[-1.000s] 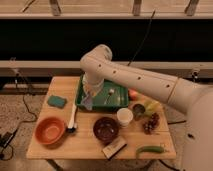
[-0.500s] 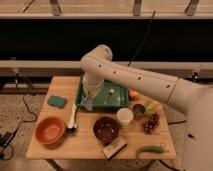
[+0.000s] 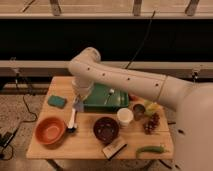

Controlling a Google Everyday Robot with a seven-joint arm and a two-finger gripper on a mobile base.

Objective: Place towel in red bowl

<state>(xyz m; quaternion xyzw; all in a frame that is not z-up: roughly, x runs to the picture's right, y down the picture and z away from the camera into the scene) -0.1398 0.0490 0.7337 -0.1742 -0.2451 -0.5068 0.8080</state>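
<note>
The red bowl stands empty on the front left of the wooden table. The green tray lies flat at the table's middle back, with a small white thing on it. My gripper hangs from the white arm at the tray's left edge, low over the table, about a hand's width behind and to the right of the red bowl. The arm's wrist hides the tray's left end.
A teal sponge lies at the back left. A white-handled brush lies beside the red bowl. A dark bowl, white cup, grapes, green pepper and a snack bar fill the right and front.
</note>
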